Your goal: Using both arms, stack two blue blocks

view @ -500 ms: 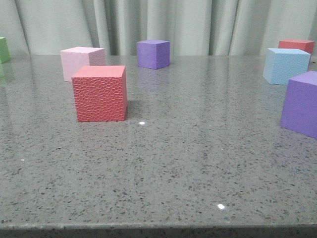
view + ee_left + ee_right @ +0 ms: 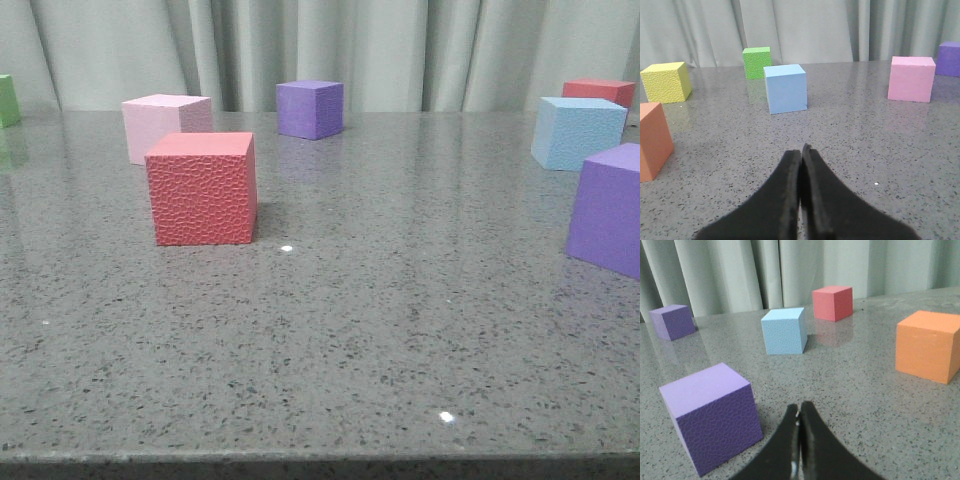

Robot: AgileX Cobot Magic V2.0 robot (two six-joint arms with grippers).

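Since each wrist view shows one blue block ahead of its own arm, you have a block apiece to fetch. Your left pincer (image 2: 800, 150) has the smoother blue block (image 2: 785, 88) straight ahead and a touch toward the green cube (image 2: 757, 62), standing free on the table (image 2: 865, 145) with bare surface in between. Your right pincer (image 2: 800, 412) faces the other blue block (image 2: 784, 331), also ahead, with the purple cube (image 2: 712, 415) much nearer and just to one side of the fingers. In the front view only that right-hand block (image 2: 577, 131) appears, at the far right near a red cube (image 2: 600, 92); neither arm is visible there.

Both pincers are closed tight, fingertips together, holding nothing and touching no block. The blocks are cubes, so no long axis matters. I judge you must open each before reaching, and keep the right one clear of the purple cube.
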